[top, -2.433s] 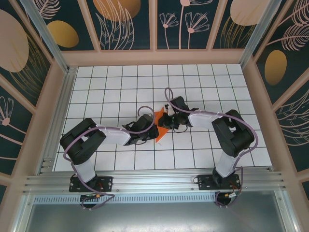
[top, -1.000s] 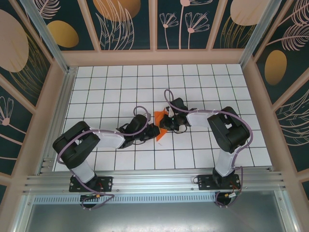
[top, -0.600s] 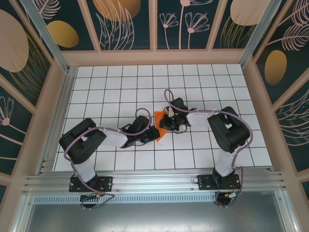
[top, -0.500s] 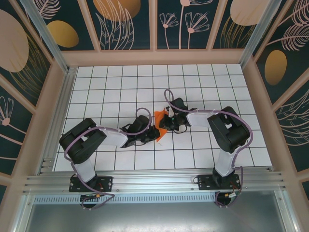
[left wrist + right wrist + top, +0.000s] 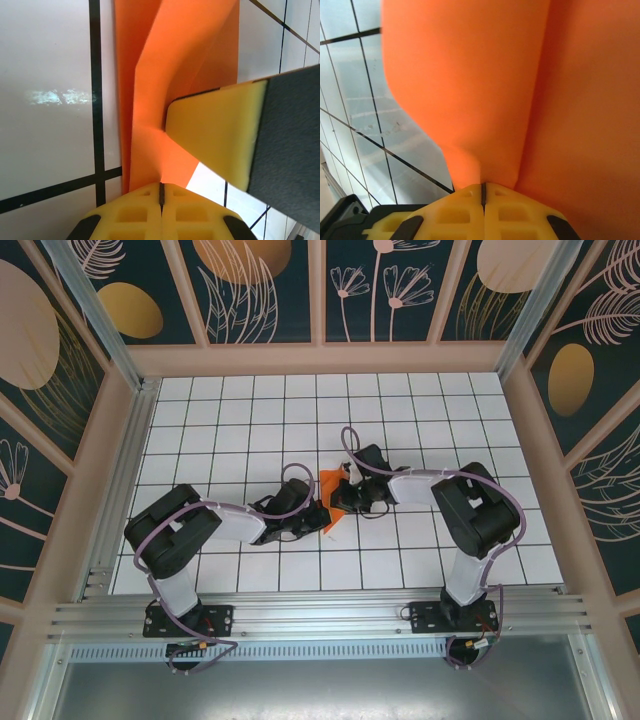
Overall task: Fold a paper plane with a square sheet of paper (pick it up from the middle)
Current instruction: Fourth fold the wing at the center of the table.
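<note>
The square sheet of paper [image 5: 329, 483] is a bright orange, creased, layered shape near the table's middle, held just above the tiles between both arms. My left gripper [image 5: 320, 517] comes from the left and is shut on the paper's near edge; in the left wrist view its jaws [image 5: 161, 192] meet on a fold of the paper [image 5: 175, 60]. My right gripper [image 5: 344, 497] comes from the right and is shut on the paper's other side [image 5: 470, 75], its jaws [image 5: 482, 190] pressed together. One yellow fingertip [image 5: 215, 135] of the right gripper rests against the paper.
The white gridded table [image 5: 240, 420] is walled on three sides by patterned panels [image 5: 320, 290]. An aluminium rail [image 5: 320, 620] runs along the near edge, where both arm bases sit.
The right gripper has closed the last bit onto the paper. The left arm's elbow has shifted slightly, and the paper has stayed where it was.
</note>
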Available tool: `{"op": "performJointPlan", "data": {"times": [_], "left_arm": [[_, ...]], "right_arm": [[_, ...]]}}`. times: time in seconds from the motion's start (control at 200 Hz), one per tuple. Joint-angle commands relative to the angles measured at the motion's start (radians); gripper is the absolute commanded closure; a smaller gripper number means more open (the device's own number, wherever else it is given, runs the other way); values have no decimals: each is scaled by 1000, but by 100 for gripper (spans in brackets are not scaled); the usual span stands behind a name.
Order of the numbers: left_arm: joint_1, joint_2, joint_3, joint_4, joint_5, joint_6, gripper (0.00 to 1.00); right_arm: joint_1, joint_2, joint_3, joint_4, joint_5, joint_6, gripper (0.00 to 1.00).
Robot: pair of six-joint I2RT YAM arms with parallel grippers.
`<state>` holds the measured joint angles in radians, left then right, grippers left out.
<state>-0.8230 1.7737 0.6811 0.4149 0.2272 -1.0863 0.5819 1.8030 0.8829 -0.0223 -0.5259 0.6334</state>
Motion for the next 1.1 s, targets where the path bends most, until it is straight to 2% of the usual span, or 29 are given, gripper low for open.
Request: {"op": "performJointPlan", "data": {"times": [0.0,0.525,1.096], "left_arm": [[0,26,-2,-70,-28,2,100],[-1,26,-43,-95,4,15,100],[-18,33,-81,-82,21,9,100]], "right_arm": [[8,12,-18,16,-25,-17,98],[-29,90,112,-70,71,-72,98],[-126,167,221,-91,53,-157,97]]}}
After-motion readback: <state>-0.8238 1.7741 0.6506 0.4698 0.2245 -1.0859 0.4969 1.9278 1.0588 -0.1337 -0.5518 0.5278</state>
